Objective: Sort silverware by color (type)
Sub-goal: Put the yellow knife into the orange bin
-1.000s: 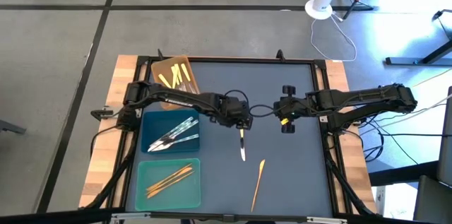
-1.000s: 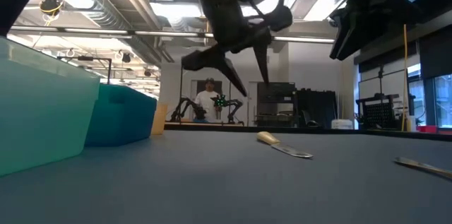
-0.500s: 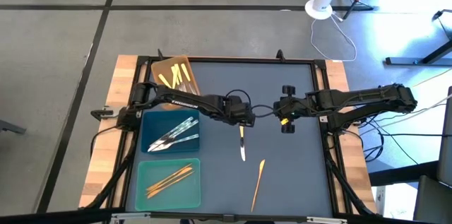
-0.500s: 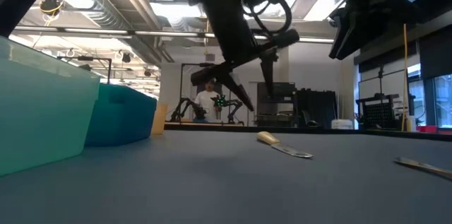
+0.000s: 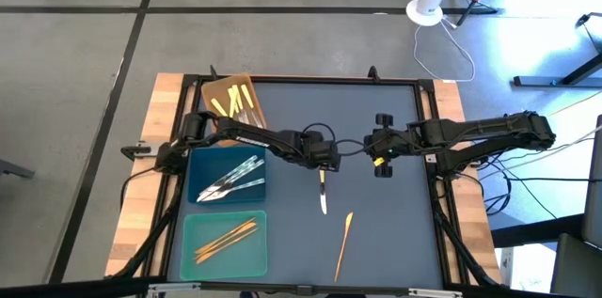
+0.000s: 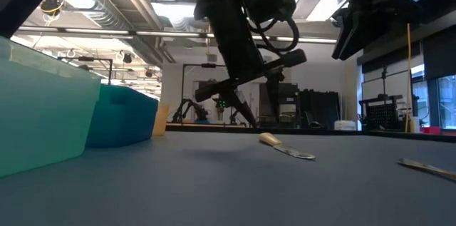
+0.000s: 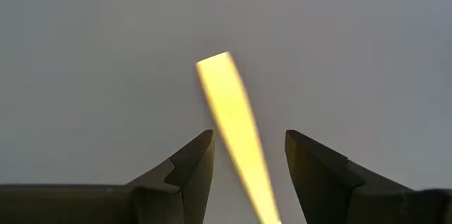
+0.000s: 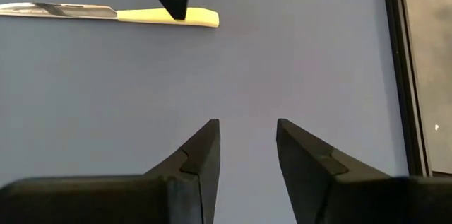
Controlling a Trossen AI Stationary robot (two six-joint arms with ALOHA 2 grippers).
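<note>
silverware is already mostly sorted: yellow-handled pieces (image 5: 232, 102) lie in the brown tray (image 5: 216, 91), silver-grey pieces (image 5: 230, 180) in the blue tray (image 5: 199, 163), orange-gold pieces (image 5: 226, 236) in the teal tray (image 5: 192, 253). two pieces are left on the grey mat (image 5: 386, 232). taking the blue tray as landmark, the yellow-handled knife (image 5: 322, 191) lies to its right, near the middle of the mat, and one orange-gold utensil (image 5: 344, 242) lies beyond the knife, lower and further right.

the left gripper (image 5: 323, 163) hangs just above the handle end of the knife, reaching in from the side of the blue tray. its fingers are apart, and in the left wrist view the yellow handle (image 7: 233, 132) lies between the two fingertips (image 7: 192, 160), not yet clamped. in the low view the fingers are close to the mat but i cannot tell if they touch it.

the right gripper (image 5: 383, 155) waits further right of the knife, above bare mat, fingers apart and empty.

i judge the knife to be light, stiff and thin, lying flat, so it may slide or tip when pinched. the handle looks thicker and probably less slippery than the shiny blade (image 8: 60, 10), so the handle is the better place to hold, with the fingers closing across its width.
</note>
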